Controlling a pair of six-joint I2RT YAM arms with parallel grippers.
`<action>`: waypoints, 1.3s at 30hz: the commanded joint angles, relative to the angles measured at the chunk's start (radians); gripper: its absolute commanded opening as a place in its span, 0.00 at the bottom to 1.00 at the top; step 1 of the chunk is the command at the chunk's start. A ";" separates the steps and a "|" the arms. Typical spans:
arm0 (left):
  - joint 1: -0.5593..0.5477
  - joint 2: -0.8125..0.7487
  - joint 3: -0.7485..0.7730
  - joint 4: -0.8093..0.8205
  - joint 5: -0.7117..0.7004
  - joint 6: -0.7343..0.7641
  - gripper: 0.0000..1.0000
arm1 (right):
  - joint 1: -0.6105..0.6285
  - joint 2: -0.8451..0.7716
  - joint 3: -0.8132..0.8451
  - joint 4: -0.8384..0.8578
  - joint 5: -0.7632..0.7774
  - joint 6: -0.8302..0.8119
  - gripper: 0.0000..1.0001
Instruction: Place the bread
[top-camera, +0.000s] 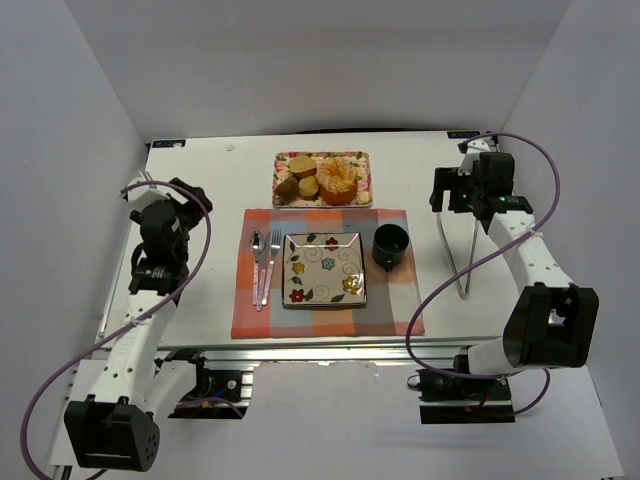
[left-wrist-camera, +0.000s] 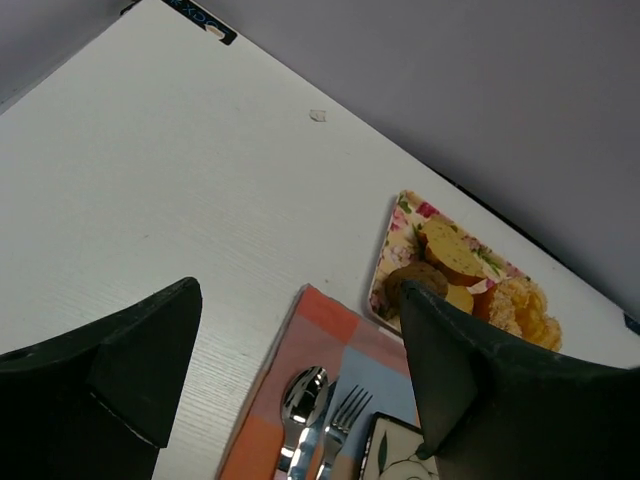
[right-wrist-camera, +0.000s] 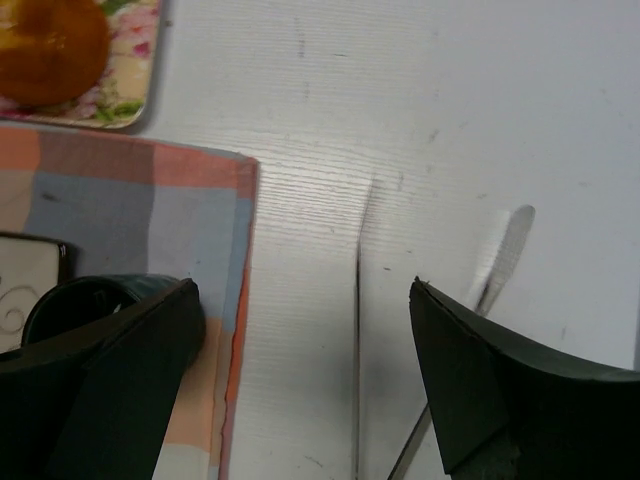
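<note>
Overhead view of a white table (top-camera: 200, 170) with two robot arms rising from the bottom edge of the frame.

In the upper centre lies a floral tray (top-camera: 356, 158) holding baked goods. The bread (top-camera: 287, 187), a small dark golden-brown roll, sits at the tray's lower left corner. It is close against two paler buns (top-camera: 303, 166), which lie above it and to its right. A frilly orange ring cake (top-camera: 337, 182) fills the tray's right side.

Just below the tray, a plaid placemat (top-camera: 395, 300) carries:
- a square plate (top-camera: 325, 270) painted with flowers, at its centre;
- a spoon (top-camera: 257, 262) and fork (top-camera: 271, 262) side by side, left of the plate;
- a dark green cup (top-camera: 391, 245), right of the plate.

Metal tongs (top-camera: 462, 260) lie on the bare table to the right of the placemat.

In the left wrist view, the left gripper (left-wrist-camera: 298, 300) is over bare table with its jaws spread wide and nothing between them. The bread shows beyond it, at the tray's near corner.

In the right wrist view, the right gripper (right-wrist-camera: 302, 290) is also spread wide and holds nothing. It hangs above the strip of table between the cup and the tongs, with one thin arm of the tongs running up between its fingers.
</note>
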 joint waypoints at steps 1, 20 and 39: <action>-0.002 0.009 0.006 0.018 0.030 -0.026 0.87 | -0.003 -0.052 0.032 0.002 -0.210 -0.099 0.90; -0.135 0.443 0.312 -0.220 0.343 0.002 0.84 | 0.190 0.216 0.300 -0.181 -0.688 -0.413 0.68; -0.187 0.623 0.459 -0.280 0.214 -0.053 0.78 | 0.122 0.278 0.355 -0.109 -0.084 -0.151 0.88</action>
